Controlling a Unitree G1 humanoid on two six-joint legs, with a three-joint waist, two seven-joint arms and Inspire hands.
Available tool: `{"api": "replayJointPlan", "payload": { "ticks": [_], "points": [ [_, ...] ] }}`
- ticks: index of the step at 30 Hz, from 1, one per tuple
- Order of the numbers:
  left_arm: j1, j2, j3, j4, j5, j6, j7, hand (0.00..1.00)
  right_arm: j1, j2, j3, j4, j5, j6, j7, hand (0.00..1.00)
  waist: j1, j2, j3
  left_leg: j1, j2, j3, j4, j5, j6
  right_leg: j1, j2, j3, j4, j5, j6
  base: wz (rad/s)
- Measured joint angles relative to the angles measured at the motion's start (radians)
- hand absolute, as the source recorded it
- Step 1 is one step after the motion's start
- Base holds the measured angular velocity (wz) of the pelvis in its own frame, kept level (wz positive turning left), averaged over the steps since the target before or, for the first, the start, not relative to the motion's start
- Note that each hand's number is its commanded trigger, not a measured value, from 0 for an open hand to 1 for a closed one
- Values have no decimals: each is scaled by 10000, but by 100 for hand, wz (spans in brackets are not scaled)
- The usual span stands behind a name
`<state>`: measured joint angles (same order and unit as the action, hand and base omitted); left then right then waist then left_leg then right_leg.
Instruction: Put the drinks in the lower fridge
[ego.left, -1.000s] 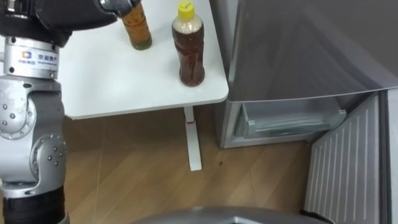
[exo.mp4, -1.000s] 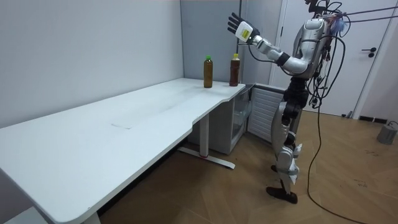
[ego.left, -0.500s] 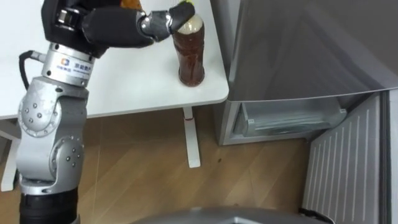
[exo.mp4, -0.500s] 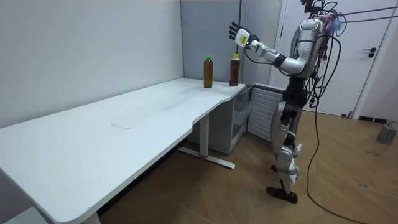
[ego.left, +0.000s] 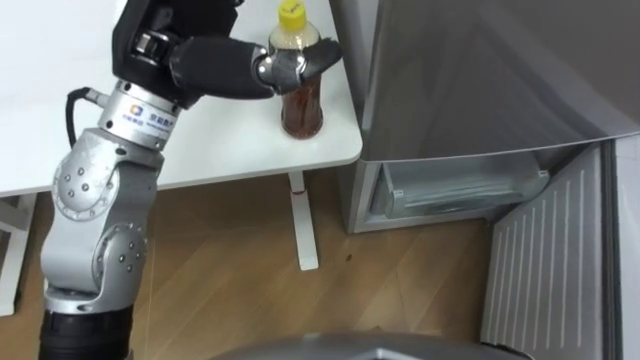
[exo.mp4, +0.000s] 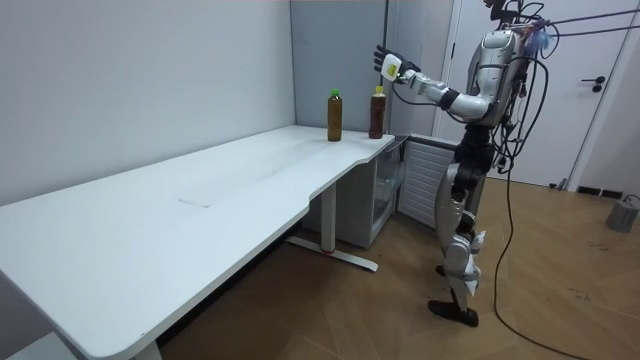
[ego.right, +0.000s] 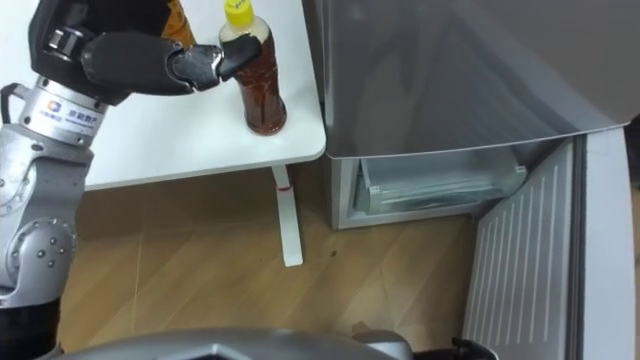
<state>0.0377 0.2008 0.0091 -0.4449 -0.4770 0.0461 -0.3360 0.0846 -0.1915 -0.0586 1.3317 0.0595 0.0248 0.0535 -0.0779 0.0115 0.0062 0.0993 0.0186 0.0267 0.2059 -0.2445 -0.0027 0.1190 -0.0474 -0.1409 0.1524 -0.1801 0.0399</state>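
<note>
A brown drink bottle with a yellow cap stands upright near the right corner of the white table. My left hand reaches in from the left, open, its straight fingers held above and short of the bottle, not touching it. In the room view the left hand hangs slightly above that bottle. A second bottle, with a green cap, stands beside it. In the right eye view the second bottle is mostly hidden behind my hand.
A grey fridge stands right of the table. Its lower door is swung open, showing a clear drawer. Wood floor lies below. I stand at the table's end facing the fridge. A white table leg stands by the fridge.
My left hand has come down and to the right, from above the table toward the yellow-capped bottle, and its fingers now overlap the bottle in my view without touching it. Both bottles stay put.
</note>
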Motion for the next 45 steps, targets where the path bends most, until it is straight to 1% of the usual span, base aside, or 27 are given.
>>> {"api": "replayJointPlan", "payload": {
  "ticks": [2, 6, 11, 18, 25, 27, 31, 34, 41, 45],
  "points": [
    [1, 3, -212, 0, 0, 57, -52, 0, -7, 0, 32, 1, -1, 0, -9, 0, -4, -1, 1, 8, 0, 4, -5, 0, 0, 3, 0, 2, 2, 0, 0, 0],
    [5, 25, -348, 0, 1, 184, -170, 0, -17, 0, 175, 3, -47, -4, -93, 0, -9, -4, 3, 14, 2, 8, -5, 1, 0, 8, 1, 6, 5, 0, -1, 0],
    [89, 38, -497, 0, 1, 192, -231, 0, -20, 0, 268, 1, -328, 1, -201, 0, 1, -4, 3, 13, 1, 12, -6, 1, 0, 9, 1, 16, 9, 0, 0, 0],
    [362, 45, -494, 0, 3, 193, -151, 0, 47, -1, 346, -24, -504, -3, -290, 0, 9, 40, -24, 7, 5, 6, -3, 1, 0, 18, 0, 30, 13, 0, -1, 0],
    [380, 44, -383, 55, 402, 192, 224, 0, 129, -5, 344, -51, -884, 51, -289, 0, 5, 47, -22, 15, 9, 16, 4, 1, 0, 24, 1, 22, 50, 0, 0, 0],
    [391, 45, -384, 230, 524, 193, 311, 0, 131, -5, 356, -102, -1021, 157, -285, 0, 5, 44, -19, 45, 9, 31, 1, 1, 0, 42, 1, 23, 67, -1, 0, 0],
    [433, 32, -419, 1000, 581, 204, 569, 0, 152, 11, 367, -106, -1094, 235, -288, 0, 0, -2, 17, 129, 9, 55, -15, 1, 0, 110, 2, 24, 61, -10, -4, 0],
    [439, 22, -427, 1200, 596, 212, 715, 0, 147, 44, 368, -97, -1093, 402, -292, 0, 1, -55, 50, 103, 8, 55, -25, 0, 0, 84, 6, 30, 52, -11, -5, 0],
    [439, 21, -459, 1406, 594, 211, 878, 0, 134, 44, 375, -104, -1090, 469, -303, 0, 4, -49, 42, 96, 10, 93, -27, 0, 0, 84, 8, 27, 39, -11, -4, 0],
    [442, 19, -540, 1800, 595, 222, 878, 0, 119, 44, 378, -105, -1089, 537, -302, 0, 1, -34, 33, 104, 13, 132, -15, 0, 0, 99, 6, 23, 37, -11, -4, 0]
  ]
}}
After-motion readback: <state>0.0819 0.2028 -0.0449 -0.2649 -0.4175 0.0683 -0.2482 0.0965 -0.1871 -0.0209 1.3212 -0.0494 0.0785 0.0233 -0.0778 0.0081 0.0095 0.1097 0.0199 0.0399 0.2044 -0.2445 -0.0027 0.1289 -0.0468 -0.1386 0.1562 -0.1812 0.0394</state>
